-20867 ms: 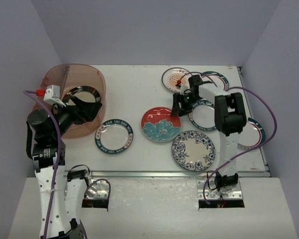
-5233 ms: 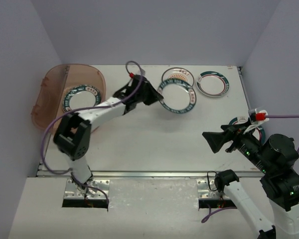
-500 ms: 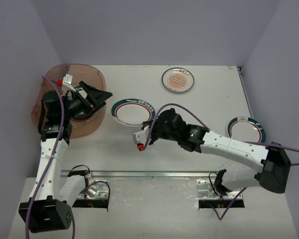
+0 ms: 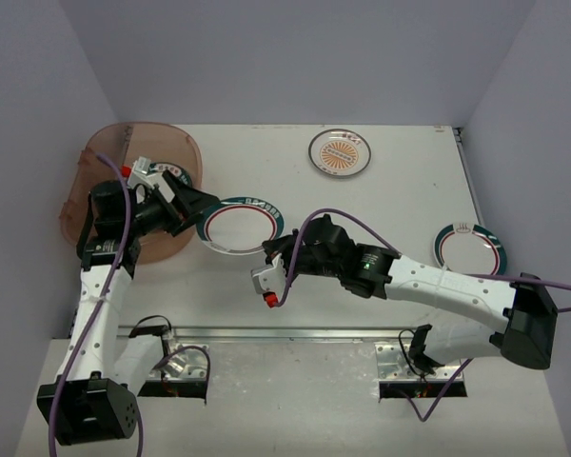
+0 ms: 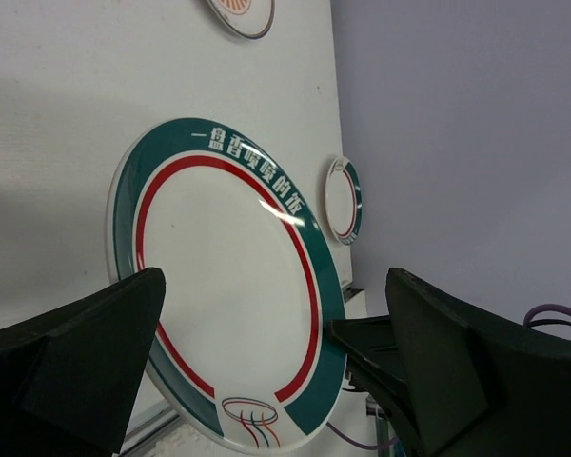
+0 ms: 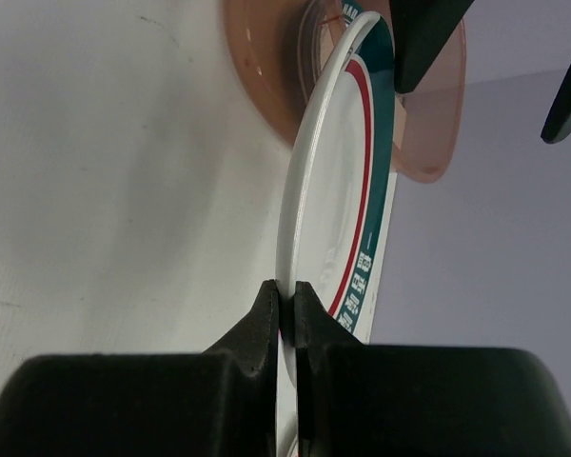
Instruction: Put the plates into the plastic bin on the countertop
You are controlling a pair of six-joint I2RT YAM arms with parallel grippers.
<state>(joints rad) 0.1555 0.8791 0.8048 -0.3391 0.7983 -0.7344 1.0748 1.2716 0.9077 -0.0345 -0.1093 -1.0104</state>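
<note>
Right tool is clenched on the near rim of the green-and-red plate and holds it on edge, off the tabletop, just beside the bin. Left tool is spread wide. Its jaws both sit on the plate's face side, and I see no contact yet. Looks like a handover to my left tool.

Progress:
- Two plates left flat on the tabletop: the sunburst one at the back and a green-and-red one at the right edge.
- One plate is in the air, not binned.
- Bin contents are mostly hidden by the left arm, so no count. The right wrist view shows a teal rim inside it.
- My read: well past halfway, with three plates to go.

Change vs earlier:
- Half a second back, the plate hung further right and the left tool was over the bin, clear of it. Now the plate is closer to the bin and the left jaws are both near its face.
- In the earliest frame, seven plates lay on the tabletop.
</note>
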